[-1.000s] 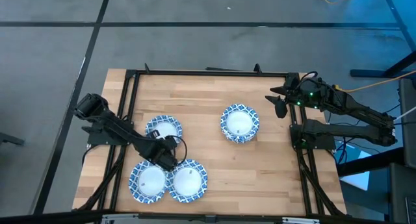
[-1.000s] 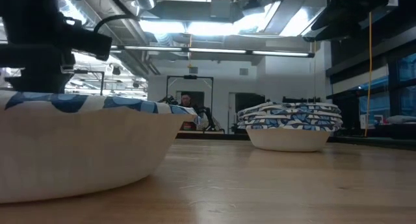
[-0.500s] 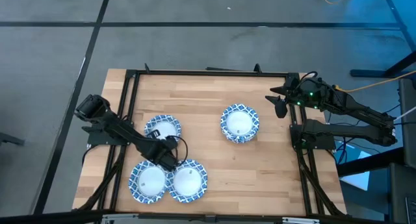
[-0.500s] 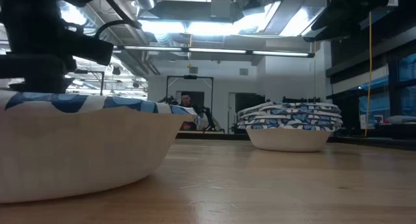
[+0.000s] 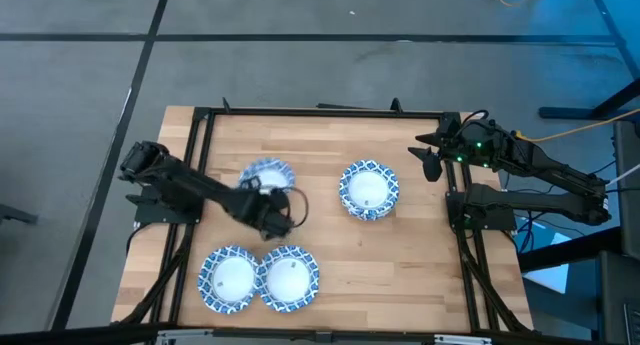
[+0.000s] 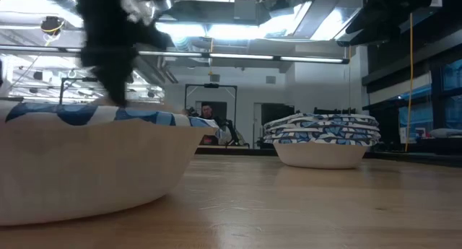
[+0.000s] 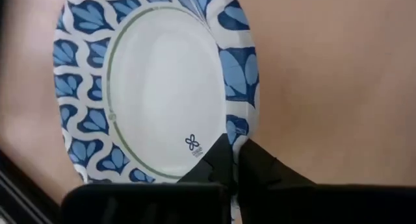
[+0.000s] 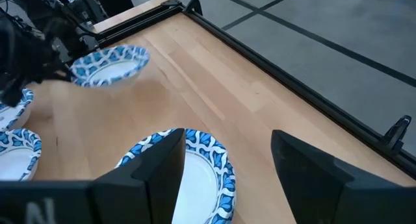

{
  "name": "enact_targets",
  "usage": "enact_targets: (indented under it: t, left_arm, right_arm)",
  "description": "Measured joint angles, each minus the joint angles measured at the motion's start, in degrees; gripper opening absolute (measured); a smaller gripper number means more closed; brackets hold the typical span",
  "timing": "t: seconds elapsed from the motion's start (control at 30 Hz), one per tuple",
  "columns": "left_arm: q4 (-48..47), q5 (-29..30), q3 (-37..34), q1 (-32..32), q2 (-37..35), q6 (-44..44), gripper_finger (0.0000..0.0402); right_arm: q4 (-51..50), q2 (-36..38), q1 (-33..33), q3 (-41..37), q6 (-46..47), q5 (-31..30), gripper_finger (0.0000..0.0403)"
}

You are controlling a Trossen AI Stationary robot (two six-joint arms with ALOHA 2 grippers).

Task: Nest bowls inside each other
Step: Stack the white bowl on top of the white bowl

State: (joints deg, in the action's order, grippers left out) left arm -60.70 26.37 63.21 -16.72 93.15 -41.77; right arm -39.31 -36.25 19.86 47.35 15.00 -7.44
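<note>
One blue-and-white patterned bowl (image 5: 267, 173) hangs above the table's left middle, with my left gripper (image 5: 270, 199) shut on its rim; it also shows in the right wrist view as the lifted bowl (image 8: 109, 62). Two single bowls (image 5: 230, 278) (image 5: 290, 277) rest on their bases near the front left. A nested stack of bowls (image 5: 368, 190) stands right of centre. My right gripper (image 5: 428, 163) waits open at the far right, above and beside the stack (image 8: 195, 165). My left gripper pinches the bowl's rim (image 7: 229, 138) between its two fingers, on the side facing the table's near edge. The fingers (image 7: 260, 167) come at it from that near side. The bowl is lifted clear of the table, its white inside up.
A black metal frame (image 5: 200, 135) borders the wooden table on the left, far and right sides. In the low view a near bowl (image 6: 94, 162) fills the left foreground. Bare wood lies between the lifted bowl and the stack and along the far edge.
My left gripper has shut on the rim of the left-middle bowl and has risen, moving toward the far edge and the right, toward the stack. That bowl has been lifted off the table. The two front bowls and the stack have stayed in place.
</note>
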Motion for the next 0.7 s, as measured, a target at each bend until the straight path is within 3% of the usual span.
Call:
enact_targets:
  t: [0.2, 0.43, 0.7]
  left_arm:
    - [4.12, 3.62, 8.66, 7.80, -3.08, 18.03, 0.0001]
    - [18.01, -0.26, 15.96, 11.90, -2.21, 41.98, 0.0000]
    - [26.43, -6.46, 17.56, 13.73, 1.83, 50.49, 0.0000]
  right_arm:
    - [0.02, 0.00, 0.01, 0.00, 0.33, -0.83, 0.0228]
    - [0.02, 0.00, 0.01, 0.00, 1.49, -3.50, 0.0228]
    - [0.04, 0.00, 0.06, 0.00, 3.27, -3.54, 0.0228]
